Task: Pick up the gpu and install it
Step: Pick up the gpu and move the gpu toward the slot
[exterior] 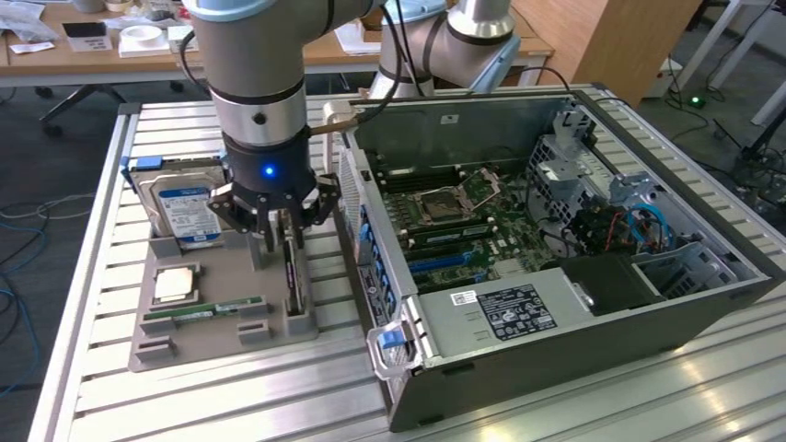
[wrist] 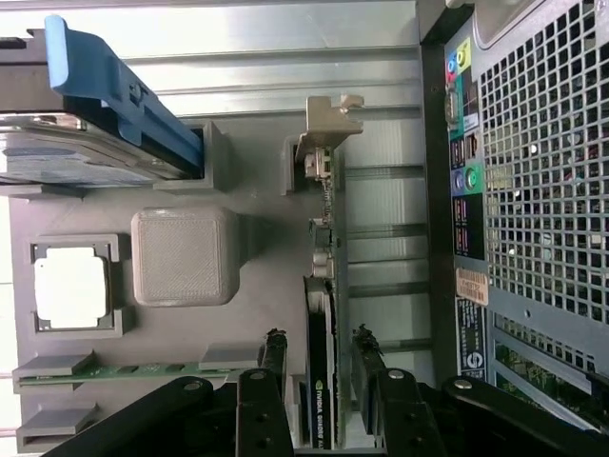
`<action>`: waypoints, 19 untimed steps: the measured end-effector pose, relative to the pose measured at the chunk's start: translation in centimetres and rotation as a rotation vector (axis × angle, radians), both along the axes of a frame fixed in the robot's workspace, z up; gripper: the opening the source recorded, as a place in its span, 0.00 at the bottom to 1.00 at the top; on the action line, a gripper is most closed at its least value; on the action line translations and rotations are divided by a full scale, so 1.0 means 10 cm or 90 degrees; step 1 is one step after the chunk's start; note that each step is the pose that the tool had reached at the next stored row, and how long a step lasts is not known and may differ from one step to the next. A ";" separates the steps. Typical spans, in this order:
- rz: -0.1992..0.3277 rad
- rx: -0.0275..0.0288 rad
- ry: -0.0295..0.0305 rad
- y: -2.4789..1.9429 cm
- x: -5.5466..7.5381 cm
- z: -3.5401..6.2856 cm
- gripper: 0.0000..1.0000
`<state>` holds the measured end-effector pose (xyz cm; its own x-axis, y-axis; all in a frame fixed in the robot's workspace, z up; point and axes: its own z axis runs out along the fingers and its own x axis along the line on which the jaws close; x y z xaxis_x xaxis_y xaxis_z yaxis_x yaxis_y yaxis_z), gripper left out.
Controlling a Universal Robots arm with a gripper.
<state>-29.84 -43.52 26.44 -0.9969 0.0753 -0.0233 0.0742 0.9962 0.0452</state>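
1. On the slatted tabletop (exterior: 184, 405) (wrist: 285, 57), a grey parts tray (exterior: 184, 343) (wrist: 266, 286) sits just beside an open computer case (exterior: 687, 304) (wrist: 542, 190), on the exterior view's left of it.
2. The gpu (exterior: 293, 281) (wrist: 321, 381) stands on its long edge in a slot along the tray side nearest the case. It is upright, dark-faced and seen edge-on from the wrist.
3. Its metal bracket (wrist: 328, 124) is at the card's far end from the jaws, resting against a tray post.
4. The robot arm (exterior: 258, 92) hangs straight down over the tray with the jaws lowered around the gpu.
5. The jaws are spread apart, one fingertip (wrist: 276, 347) on each side of the card. A thin gap shows on both sides, so nothing is gripped.
6. The gpu is not lifted and is still seated in the tray.
7. A silver hard drive with a blue label (exterior: 184, 207) (wrist: 67, 157) stands at the tray's back end, held in a blue bracket (wrist: 114, 86).
8. A CPU chip (exterior: 172, 284) (wrist: 71, 286) lies flat in its pocket, well apart from the gpu.
9. A green RAM stick (exterior: 202, 313) (wrist: 105, 373) lies in a slot near the CPU.
10. The case side is off and the motherboard (exterior: 443, 212) is exposed inside.
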 end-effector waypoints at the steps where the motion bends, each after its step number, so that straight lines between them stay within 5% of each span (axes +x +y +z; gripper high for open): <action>1: 0.000 0.0000 0.0001 0.000 0.00 -0.005 0.42; 19: 0.000 0.0000 0.0000 0.000 0.01 -0.243 0.42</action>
